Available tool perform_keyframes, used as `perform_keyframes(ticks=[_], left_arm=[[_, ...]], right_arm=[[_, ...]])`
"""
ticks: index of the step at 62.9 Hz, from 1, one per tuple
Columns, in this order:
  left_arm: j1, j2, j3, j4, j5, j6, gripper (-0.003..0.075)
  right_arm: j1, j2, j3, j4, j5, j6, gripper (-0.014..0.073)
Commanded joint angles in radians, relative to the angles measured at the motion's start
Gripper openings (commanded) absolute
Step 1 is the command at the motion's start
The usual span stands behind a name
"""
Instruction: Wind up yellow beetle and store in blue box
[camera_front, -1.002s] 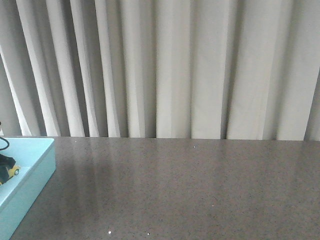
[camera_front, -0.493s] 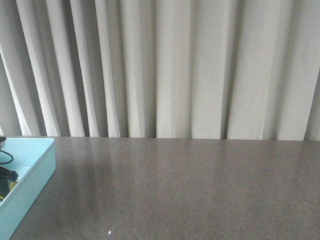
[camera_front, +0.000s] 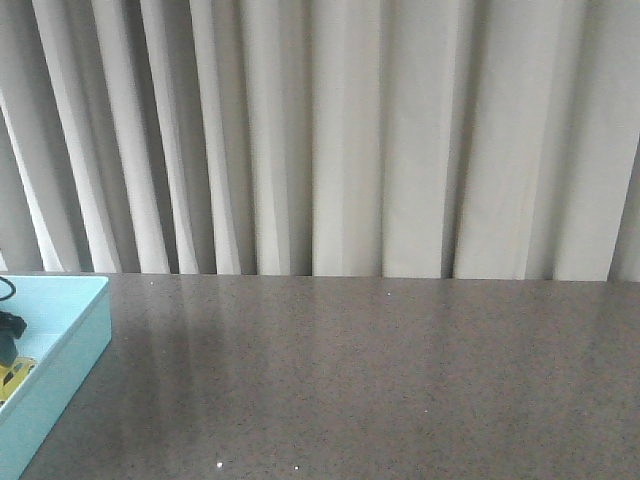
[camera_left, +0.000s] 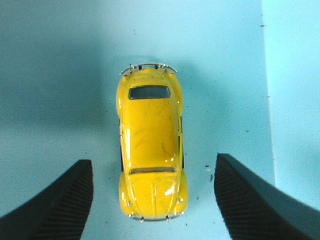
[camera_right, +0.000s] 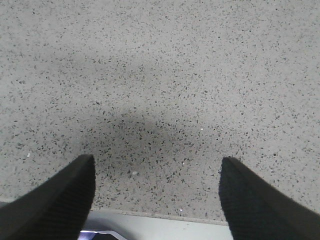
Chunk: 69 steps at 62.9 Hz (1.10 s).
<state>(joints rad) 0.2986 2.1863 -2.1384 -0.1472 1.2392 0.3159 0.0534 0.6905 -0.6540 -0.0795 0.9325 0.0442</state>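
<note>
yellow beetle (camera_left: 151, 155) sitting on blue box (camera_left: 60, 75) floor, left gripper (camera_left: 152, 200) jaws wide, clear of car both sides, right gripper (camera_right: 156, 200) jaws wide over speckled table (camera_right: 165, 75), holding nothing

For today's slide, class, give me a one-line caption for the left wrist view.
Open left gripper poised above the yellow beetle, which sits on the floor of the blue box.

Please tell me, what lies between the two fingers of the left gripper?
In the left wrist view the yellow beetle sits on the blue box floor between the open left gripper fingers, touching neither; bare box floor shows on each side.
</note>
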Motion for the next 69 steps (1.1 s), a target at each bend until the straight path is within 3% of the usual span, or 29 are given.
perform_keyframes(ticks=[1,48,56,69], left_arm=[[-0.001,-0.127,-0.029,-0.016,0.011,-0.027,0.0503],[-0.001,-0.592,-0.008,-0.041,0.011,-0.123,0.0503],[-0.001,-0.725,0.124,-0.041,0.011,-0.123,0.0503],[-0.001,-0.998,0.523,-0.052,-0.037,-0.123,0.0503]], right_arm=[[0.002,-0.004,-0.024,-0.007,-0.045,0.002,0.0505],[0.002,-0.004,-0.024,-0.007,-0.045,0.002,0.0505],[0.002,-0.004,-0.024,-0.007,-0.045,0.002,0.0505],[0.002,-0.004,-0.024,-0.007,-0.048,0.002,0.0505]])
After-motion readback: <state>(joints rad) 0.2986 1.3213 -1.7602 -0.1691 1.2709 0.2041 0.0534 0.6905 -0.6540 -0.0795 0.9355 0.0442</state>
